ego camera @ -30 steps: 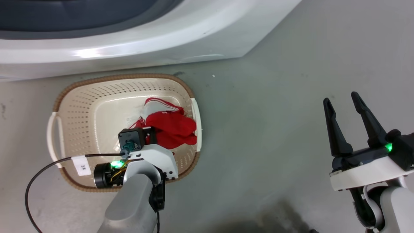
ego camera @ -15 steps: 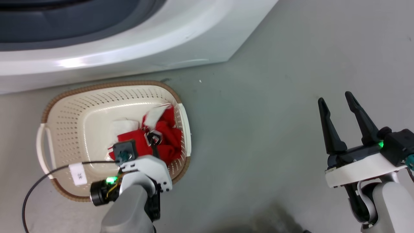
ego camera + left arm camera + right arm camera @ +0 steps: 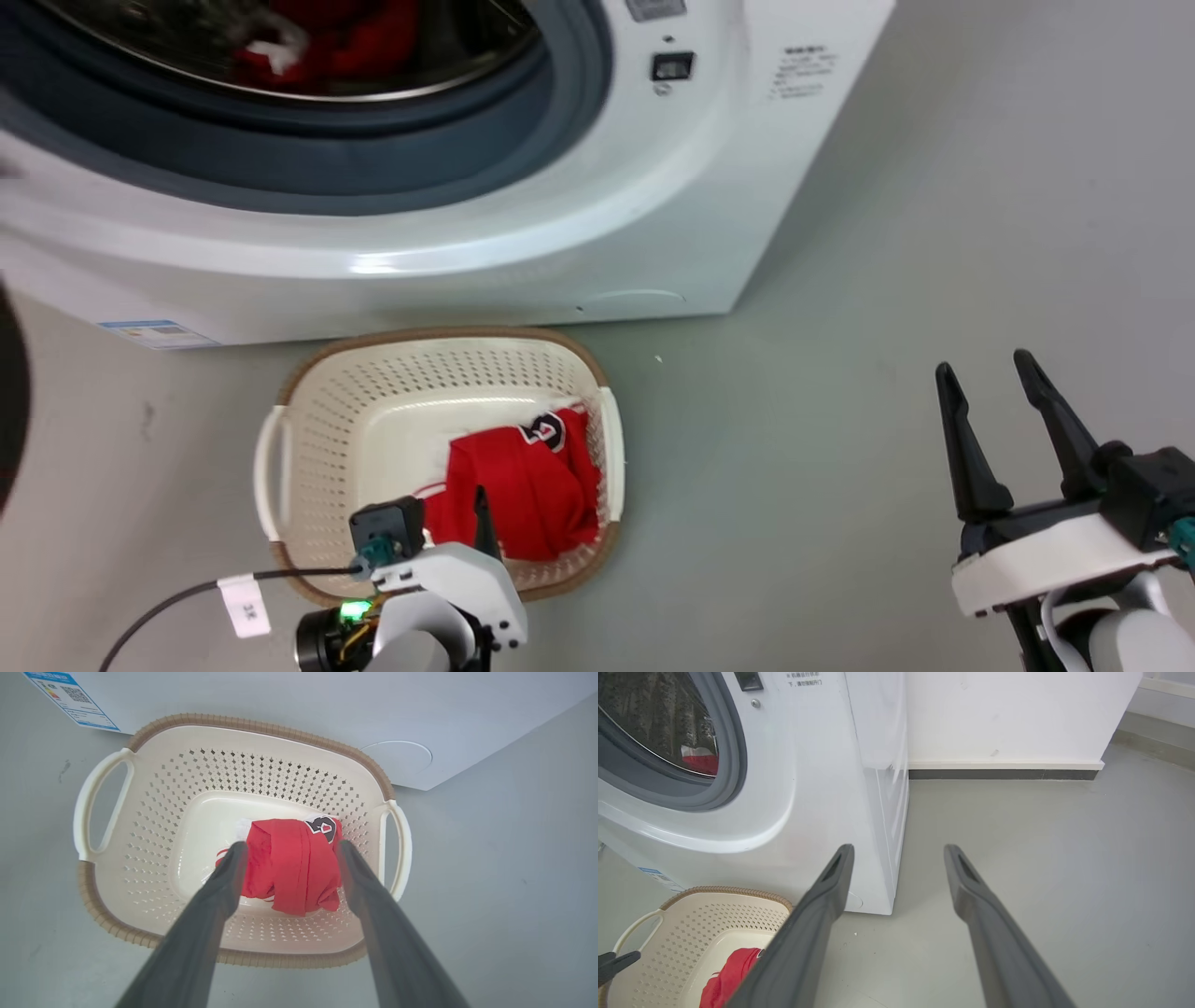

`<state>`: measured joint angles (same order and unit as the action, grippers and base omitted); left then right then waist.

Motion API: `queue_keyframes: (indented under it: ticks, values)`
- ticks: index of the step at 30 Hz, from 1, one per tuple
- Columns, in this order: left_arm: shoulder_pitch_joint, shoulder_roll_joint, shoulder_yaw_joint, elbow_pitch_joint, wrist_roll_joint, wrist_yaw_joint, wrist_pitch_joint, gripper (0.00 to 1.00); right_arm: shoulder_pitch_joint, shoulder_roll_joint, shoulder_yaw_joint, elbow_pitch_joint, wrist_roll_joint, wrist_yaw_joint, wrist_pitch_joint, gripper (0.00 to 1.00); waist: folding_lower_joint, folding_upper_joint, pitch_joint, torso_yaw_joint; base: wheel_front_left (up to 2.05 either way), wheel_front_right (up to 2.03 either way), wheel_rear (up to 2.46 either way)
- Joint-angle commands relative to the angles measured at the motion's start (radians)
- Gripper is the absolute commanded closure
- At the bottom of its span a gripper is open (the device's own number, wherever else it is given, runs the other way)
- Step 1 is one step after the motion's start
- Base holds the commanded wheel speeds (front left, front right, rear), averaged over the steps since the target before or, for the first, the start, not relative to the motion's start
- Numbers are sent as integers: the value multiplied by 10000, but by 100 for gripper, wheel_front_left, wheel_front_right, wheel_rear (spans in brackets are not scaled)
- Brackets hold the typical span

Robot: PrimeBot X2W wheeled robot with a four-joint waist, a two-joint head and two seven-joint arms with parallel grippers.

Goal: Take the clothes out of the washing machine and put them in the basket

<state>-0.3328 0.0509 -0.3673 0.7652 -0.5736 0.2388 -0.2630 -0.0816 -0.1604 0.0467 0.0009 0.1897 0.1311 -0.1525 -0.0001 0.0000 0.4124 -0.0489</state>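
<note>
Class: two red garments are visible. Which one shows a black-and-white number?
The garment lying in the basket, below the left hand. The other garment, inside the washing machine, is blurred and shows no number.

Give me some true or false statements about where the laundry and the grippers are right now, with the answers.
1. A red garment lies in the basket. True.
2. The left gripper is shut on that garment. False: it is open, clamping nothing.
3. The washing machine has an empty drum. False: red fabric shows inside.
4. The right gripper is open and holds nothing. True.
5. The basket sits on the floor in front of the washing machine. True.
</note>
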Motion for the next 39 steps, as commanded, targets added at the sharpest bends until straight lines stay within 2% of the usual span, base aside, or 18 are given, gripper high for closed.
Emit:
queue_keyframes:
  ticks: [1,9,15,20,26,32,39]
  values:
    - [462,-10,-188,-711,300,109,-27,0,480,184,-203,-362,-283,-7,241,0,1,0,-906,833,0,0,0]
    - [750,-7,-441,-2154,889,218,-27,0,1144,443,-500,-1042,-601,-7,706,0,1,0,-1513,1597,0,0,0]
    - [197,-8,-562,-2876,1419,308,-27,0,1410,535,-536,-1516,-715,-7,986,0,1,0,-1614,1992,0,0,0]
    - [-759,-10,-612,-2861,1860,298,-27,0,1479,592,-593,-1785,-765,-7,1112,0,1,0,-1557,2163,0,0,0]
    - [-2333,-7,-990,-1947,2180,52,-27,0,1605,582,-627,-2084,-703,-7,1169,0,1,0,-1281,2342,0,0,0]
    - [-3925,-10,-1500,-713,2022,-157,-27,0,1518,427,-503,-2295,-558,-7,1249,0,1,0,-804,2386,0,0,0]
    - [-6550,-10,-2061,1829,1755,-416,143,0,1113,107,-204,-2302,-192,-7,1082,0,1,0,124,1929,0,0,0]
